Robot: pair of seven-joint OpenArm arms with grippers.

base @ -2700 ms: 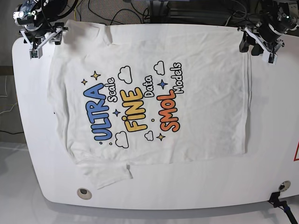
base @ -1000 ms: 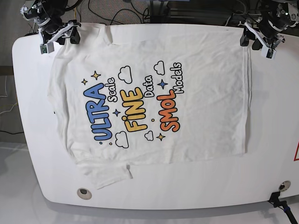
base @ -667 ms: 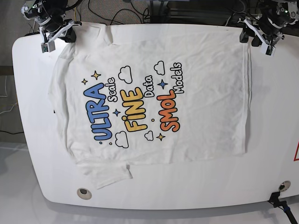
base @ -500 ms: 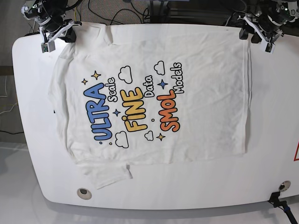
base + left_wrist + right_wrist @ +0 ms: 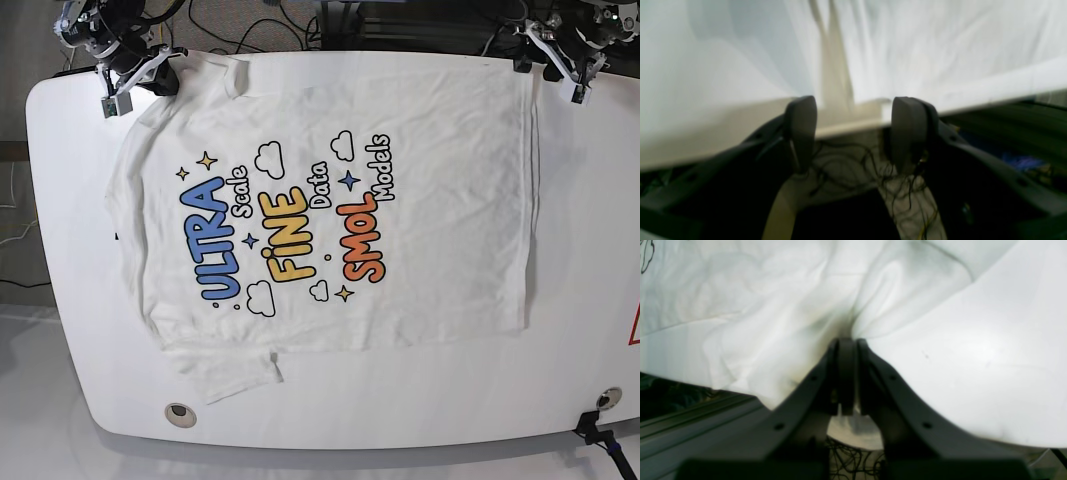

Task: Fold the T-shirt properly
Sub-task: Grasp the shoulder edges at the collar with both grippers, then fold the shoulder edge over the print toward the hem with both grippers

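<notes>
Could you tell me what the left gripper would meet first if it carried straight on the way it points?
Probably the T-shirt edge on the table, right ahead of the open left gripper.

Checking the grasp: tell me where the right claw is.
In the base view, the right claw sits at the table's top-left corner, shut on the T-shirt's corner.

A white T-shirt [image 5: 330,210] lies on a white table [image 5: 590,250], its print reading "ULTRA" in blue, "FINE" in yellow and "SMOL" in orange-red, with smaller words in white outlined in black. White black-edged clouds and small yellow and blue stars surround the lettering. Dark grey fingers [image 5: 908,130] frame the left wrist view.
</notes>
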